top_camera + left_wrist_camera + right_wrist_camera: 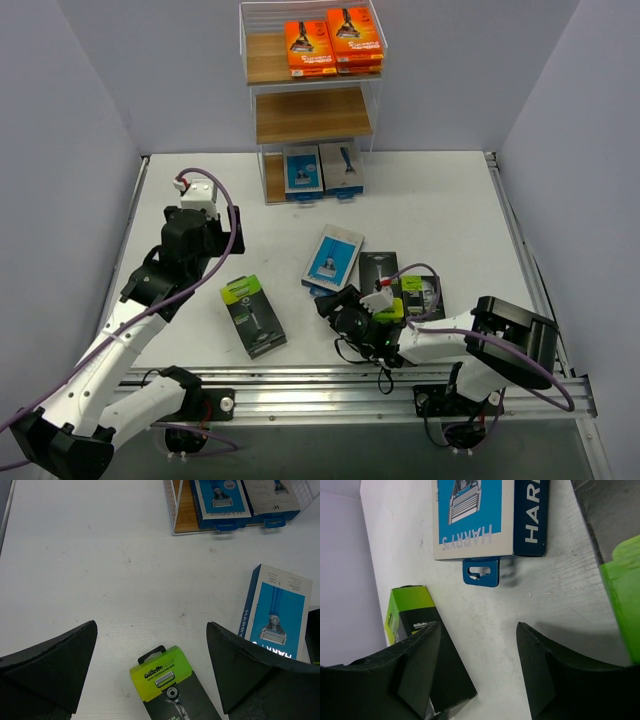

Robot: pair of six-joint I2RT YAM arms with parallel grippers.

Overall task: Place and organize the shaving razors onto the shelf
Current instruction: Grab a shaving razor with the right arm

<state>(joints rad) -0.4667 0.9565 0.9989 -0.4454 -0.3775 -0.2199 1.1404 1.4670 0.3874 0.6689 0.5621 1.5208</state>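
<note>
- Table (440, 210): 4 razor packs lay flat and loose on it, in front of the shelf.
- Shelf (312, 115): orange packs (333, 45) sat stacked at the right of the top tier. 2 shelved blue-and-white packs (322, 172) sat side by side on the bottom tier.
- Loose packs: black-and-lime pack (252, 315) lay alone near the left arm. Loose blue-and-white pack (333, 257) lay just beside a black pack (378, 272); touching or not, could not tell. Lime-topped pack (420, 295) lay by the right wrist.
- Left gripper (150, 627): jaws were spread wide and held nothing. It hovered above the table, short of the black-and-lime pack's lime end.
- Right gripper (479, 627): jaws were apart and empty, low over bare table, with the hang tab (480, 572) of the loose blue-and-white pack just ahead.
- Judgement: step in hand was probably the right pickup of a loose pack.
- Method note: a flat pack offers little edge. Line the jaws square to its long sides, descend until the fingertips flank it, then close across the narrow width. Keep like packs grouped on 1 tier, and keep the 2 arms apart at the shelf.
</note>
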